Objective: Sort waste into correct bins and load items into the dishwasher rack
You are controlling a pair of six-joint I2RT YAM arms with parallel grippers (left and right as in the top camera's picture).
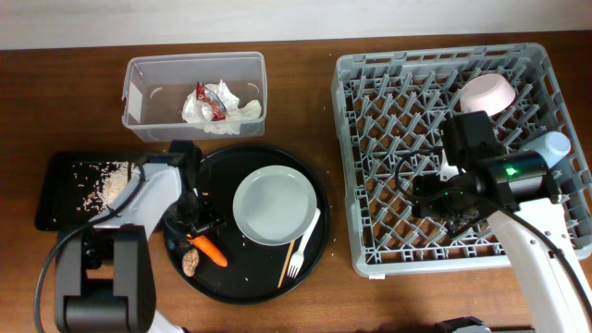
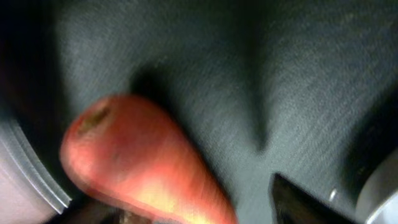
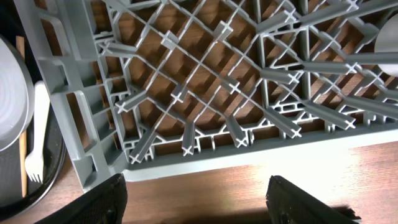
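The orange carrot [image 1: 210, 250] lies on the large round black tray [image 1: 245, 277], directly under our left gripper [image 1: 198, 227]. Its long axis slants across the gap between the fingers, blunt end farthest away. The jaws stand apart, one finger [image 2: 298, 202] clear of the carrot's side, so nothing is gripped. A brown food lump [image 1: 191, 264] sits just beside the carrot and the white plate [image 1: 275, 205] is near. We judge a slight wrist turn would square the pinch. Our right gripper [image 3: 202, 205], spread wide and empty, hangs well apart over the dishwasher rack [image 3: 81, 124].
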